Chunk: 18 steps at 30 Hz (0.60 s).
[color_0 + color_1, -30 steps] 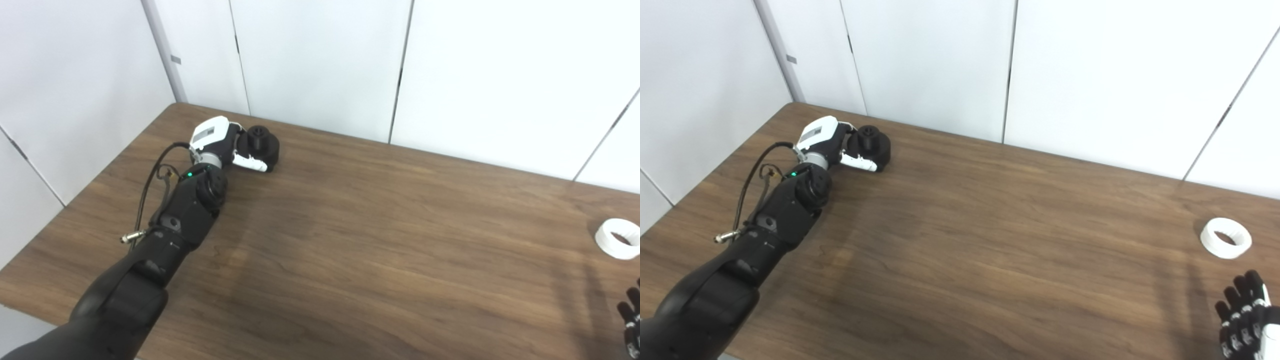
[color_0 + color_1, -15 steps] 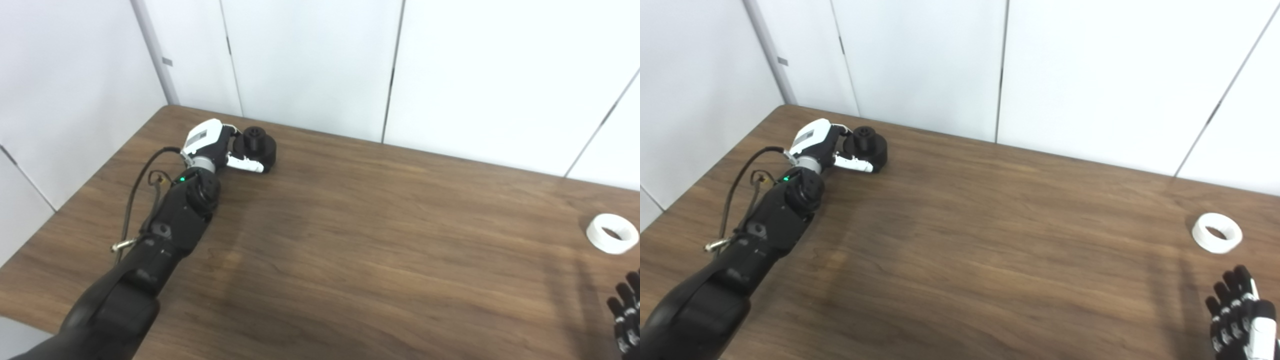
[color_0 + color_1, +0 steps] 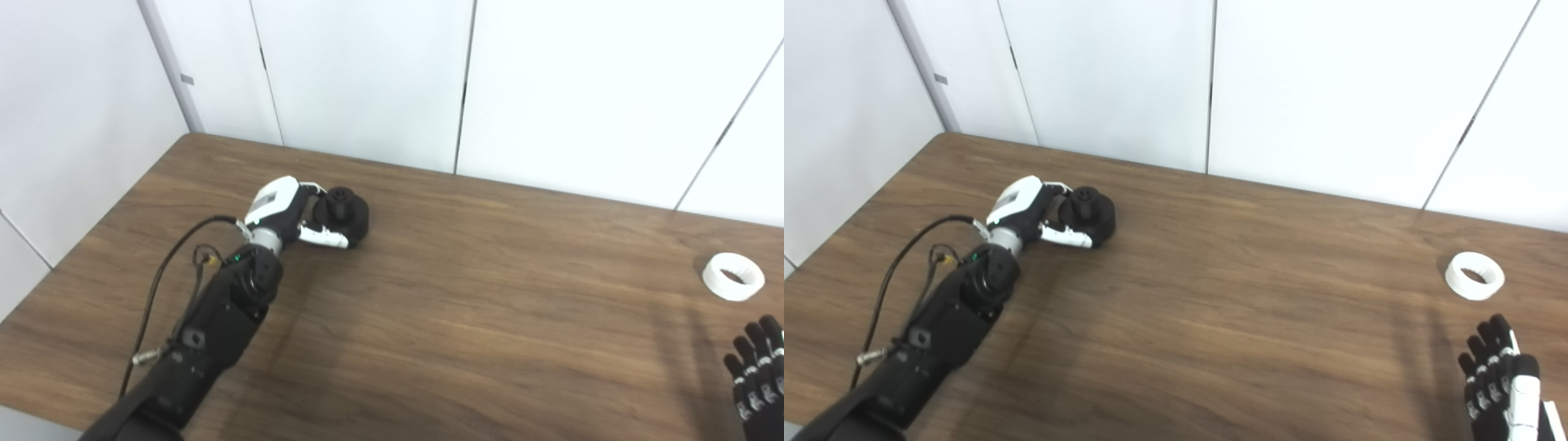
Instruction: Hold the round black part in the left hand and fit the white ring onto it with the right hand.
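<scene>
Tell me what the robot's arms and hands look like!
The left arm is bulky and black, with a black cable looping beside it, a small green light and a silver plug. The left hand has a white back, black palm and white finger covers. The right hand has black fingers with white patches.

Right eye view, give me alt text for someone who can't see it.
The left hand grips a round black part on a brown wooden table. Far right, a white ring lies flat; the right hand waits open nearby.
</scene>
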### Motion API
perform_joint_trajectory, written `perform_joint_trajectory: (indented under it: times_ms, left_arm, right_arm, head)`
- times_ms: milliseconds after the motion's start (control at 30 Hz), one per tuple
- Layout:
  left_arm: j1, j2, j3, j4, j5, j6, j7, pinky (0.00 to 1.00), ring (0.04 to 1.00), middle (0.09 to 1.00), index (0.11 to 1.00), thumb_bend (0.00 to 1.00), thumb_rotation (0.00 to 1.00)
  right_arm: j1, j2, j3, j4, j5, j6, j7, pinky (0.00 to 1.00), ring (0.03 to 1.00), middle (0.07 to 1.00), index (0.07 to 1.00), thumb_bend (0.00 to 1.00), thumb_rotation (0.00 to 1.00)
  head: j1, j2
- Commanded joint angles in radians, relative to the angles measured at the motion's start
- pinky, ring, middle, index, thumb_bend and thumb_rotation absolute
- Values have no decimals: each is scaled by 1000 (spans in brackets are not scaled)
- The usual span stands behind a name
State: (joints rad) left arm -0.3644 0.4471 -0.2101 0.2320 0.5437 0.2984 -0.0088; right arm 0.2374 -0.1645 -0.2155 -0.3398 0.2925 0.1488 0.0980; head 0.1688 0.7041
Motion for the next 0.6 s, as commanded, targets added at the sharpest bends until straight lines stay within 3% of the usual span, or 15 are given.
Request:
perform_joint_trajectory:
  times_ms: [0, 233, 567]
  left_arm:
    - [28, -31, -45, -78, -7, -5, -69, 855, 928, 881, 630, 792, 321]
    - [131, -81, -116, -239, 2, 2, -119, 837, 920, 877, 633, 773, 291]
    - [283, -103, -215, -395, 56, -88, -131, 840, 901, 862, 600, 801, 270]
  right_arm:
    - [-15, 5, 2, -11, 0, -45, 2, 1000, 1000, 1000, 1000, 560, 992]
    - [-17, 16, 8, -9, 2, -46, -2, 1000, 1000, 1000, 1000, 591, 958]
    - [-18, 26, 32, -2, -13, -58, -4, 1000, 1000, 1000, 990, 611, 952]
  head:
    - [-3, 1]
    - [-35, 10]
    - [-171, 48]
